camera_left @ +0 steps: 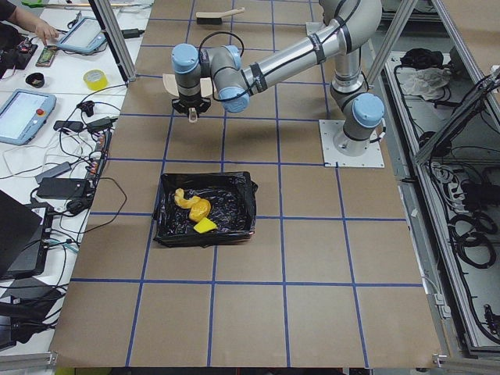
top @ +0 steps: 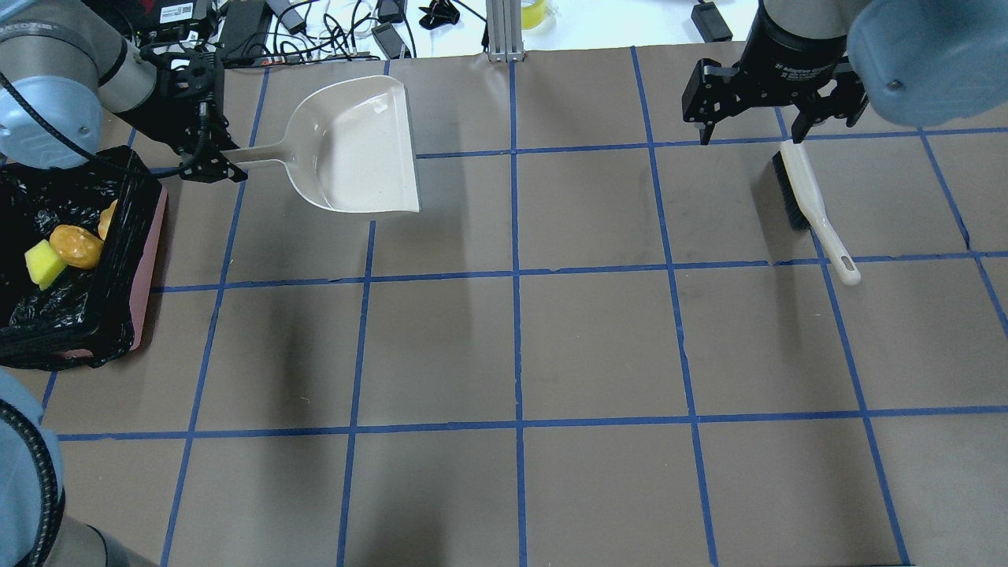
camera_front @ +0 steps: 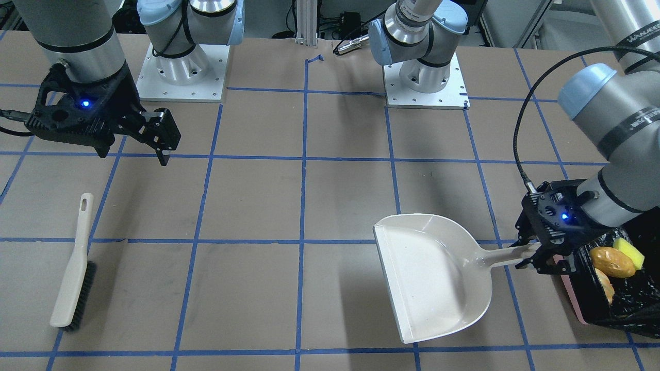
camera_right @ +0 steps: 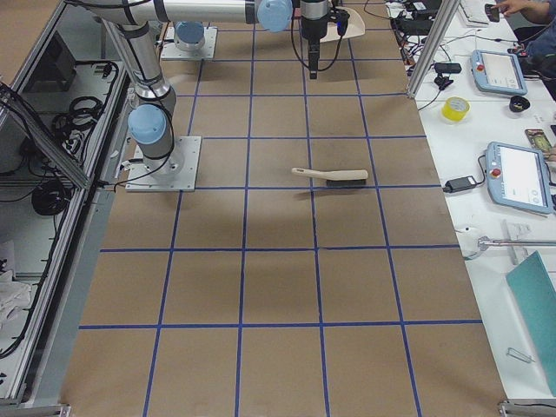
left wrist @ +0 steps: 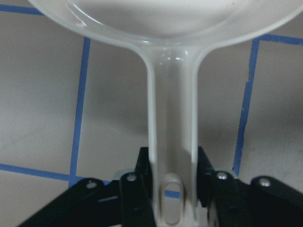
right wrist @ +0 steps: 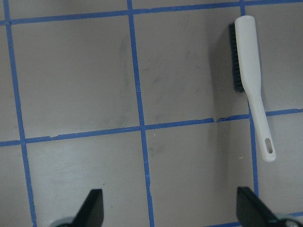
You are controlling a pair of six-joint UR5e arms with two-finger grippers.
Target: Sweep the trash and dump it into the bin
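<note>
The trash lies in the bin, a pink container lined with a black bag: an orange-brown oval, a yellow wedge and a pale crescent. The overhead view shows the bin at the far left with the oval and wedge. My left gripper is shut on the handle of the empty beige dustpan, right beside the bin. In the left wrist view the gripper clamps the handle. My right gripper is open and empty above the brush.
The brush lies flat on the brown table, bristles on one side; it also shows in the right wrist view. Blue tape lines grid the table. The two arm bases stand at the robot's side.
</note>
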